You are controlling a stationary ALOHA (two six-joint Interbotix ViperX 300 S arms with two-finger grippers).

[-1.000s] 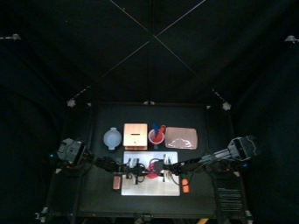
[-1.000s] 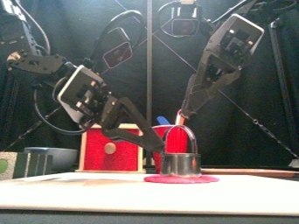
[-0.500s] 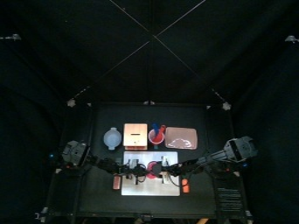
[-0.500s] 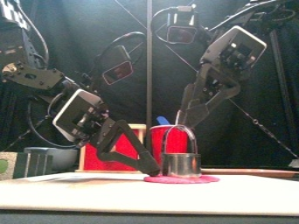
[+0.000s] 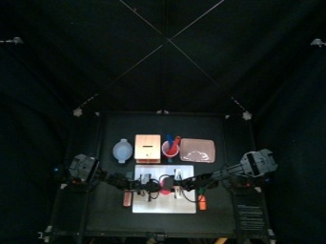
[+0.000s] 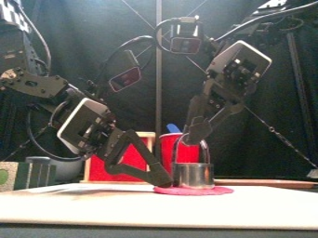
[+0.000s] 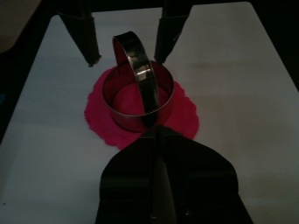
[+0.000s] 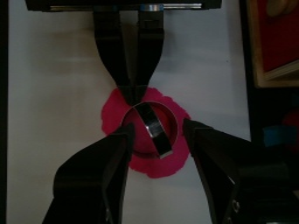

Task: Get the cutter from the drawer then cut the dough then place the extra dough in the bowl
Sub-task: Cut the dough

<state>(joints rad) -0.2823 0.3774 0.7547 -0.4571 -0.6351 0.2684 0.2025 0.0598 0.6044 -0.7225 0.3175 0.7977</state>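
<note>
black bench (image 5: 224, 126): wide right fingers (image 8: 100, 171) straddle round metal cutter (image 8: 152, 129) on flat pink dough (image 8: 117, 115); left fingers (image 7: 158, 171) pinched shut; lifting could drag sticky dough.

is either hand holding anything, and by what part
The left hand looks shut on the dough at its edge; the right hand straddles the cutter handle, open, holding nothing.

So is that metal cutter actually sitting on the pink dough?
Touching. The front view shows the round metal cutter standing on the flat pink dough with no gap; the left wrist view agrees.
</note>
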